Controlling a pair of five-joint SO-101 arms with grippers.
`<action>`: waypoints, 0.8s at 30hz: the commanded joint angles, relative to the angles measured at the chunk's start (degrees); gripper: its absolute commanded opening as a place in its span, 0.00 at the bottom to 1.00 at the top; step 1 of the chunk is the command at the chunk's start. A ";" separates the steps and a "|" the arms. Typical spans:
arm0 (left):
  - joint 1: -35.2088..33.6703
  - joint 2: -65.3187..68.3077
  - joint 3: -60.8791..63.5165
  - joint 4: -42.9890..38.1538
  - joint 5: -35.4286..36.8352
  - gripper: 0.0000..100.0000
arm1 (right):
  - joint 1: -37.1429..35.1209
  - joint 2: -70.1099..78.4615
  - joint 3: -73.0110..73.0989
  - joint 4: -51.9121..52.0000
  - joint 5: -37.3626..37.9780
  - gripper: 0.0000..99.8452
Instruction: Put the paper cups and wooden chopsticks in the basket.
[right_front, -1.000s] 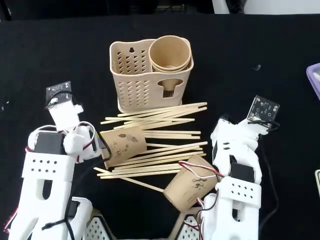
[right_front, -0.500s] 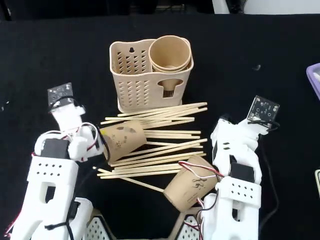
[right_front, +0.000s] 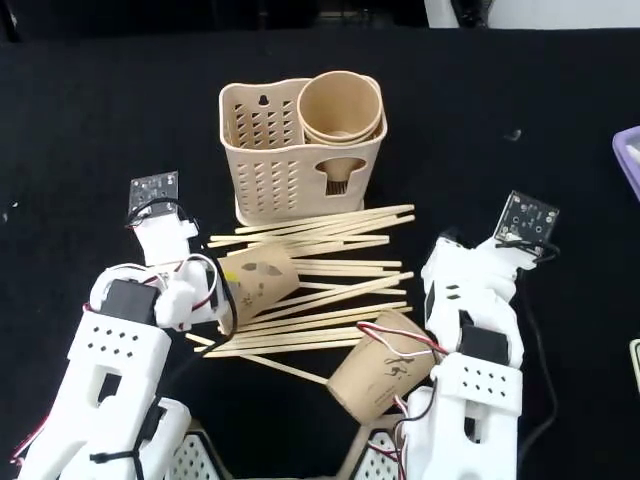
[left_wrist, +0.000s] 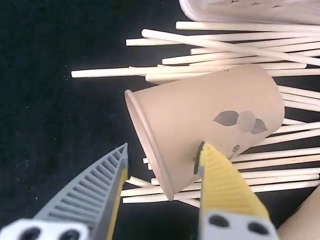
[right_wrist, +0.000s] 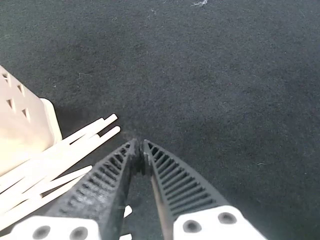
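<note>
Now the left gripper (left_wrist: 163, 146), partly open, straddles the rim of 1 paper cup (left_wrist: 215, 112) lying on the chopsticks (right_front: 345, 300) near the basket (right_front: 262, 165). Pinching that rim and lifting seems next. The right gripper (right_wrist: 139, 146), pressed together, hangs over the black cloth (right_wrist: 225, 75).

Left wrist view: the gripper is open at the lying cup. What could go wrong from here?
1. The left gripper is open at the rim of the paper cup. Closing there may crush the thin wall or let the cup slip out.
2. The cup lies on loose chopsticks, so it may roll and scatter them when touched.
</note>
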 joint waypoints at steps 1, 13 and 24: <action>1.01 0.35 0.92 -2.11 0.18 0.22 | 0.53 -0.92 -0.31 -1.41 -0.44 0.01; 0.75 0.09 5.49 -2.37 3.87 0.22 | 0.53 -0.92 -0.22 -1.41 -0.44 0.01; 1.10 0.00 14.11 -16.00 7.74 0.22 | 0.53 -0.92 -0.22 -1.32 -0.44 0.01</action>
